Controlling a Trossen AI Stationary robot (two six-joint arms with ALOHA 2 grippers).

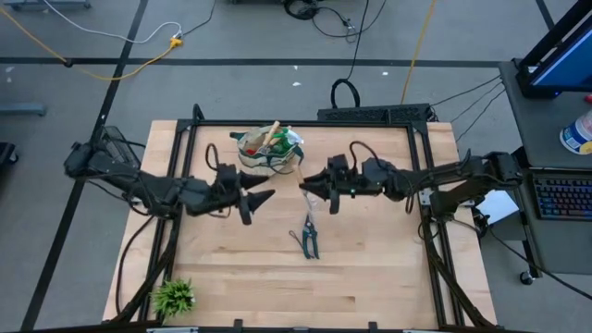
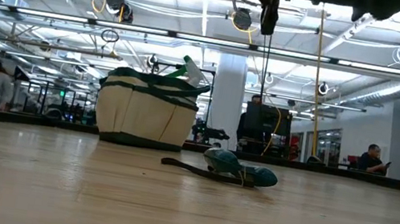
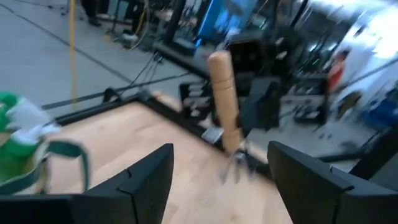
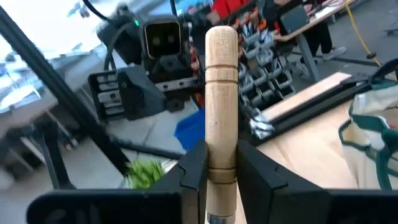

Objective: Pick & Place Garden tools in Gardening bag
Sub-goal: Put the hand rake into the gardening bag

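Observation:
The beige gardening bag (image 1: 268,150) with green trim stands at the table's far middle, with a wooden handle, something green and something red sticking out of it. It also shows in the low view (image 2: 147,111). The dark pruning shears (image 1: 308,240) lie flat on the table in front of it. My right gripper (image 1: 309,188) is shut on a wooden-handled hand rake (image 3: 222,99), high above the table to the right of the bag. My left gripper (image 1: 263,197) is open and empty, facing the rake from the left. My right gripper pinches the rake's wooden handle (image 4: 221,158) between its two fingers, at its lower part near the metal end. The fingers come level from the table's right and lie across the handle. The rake stands upright, handle up and tines (image 3: 236,165) down, clear of the table.
A small leafy green plant (image 1: 174,296) stands at the near left corner. A black frame runs around the table. Bare wood lies near and to both sides of the shears. People sit and stand in the room beyond the table.

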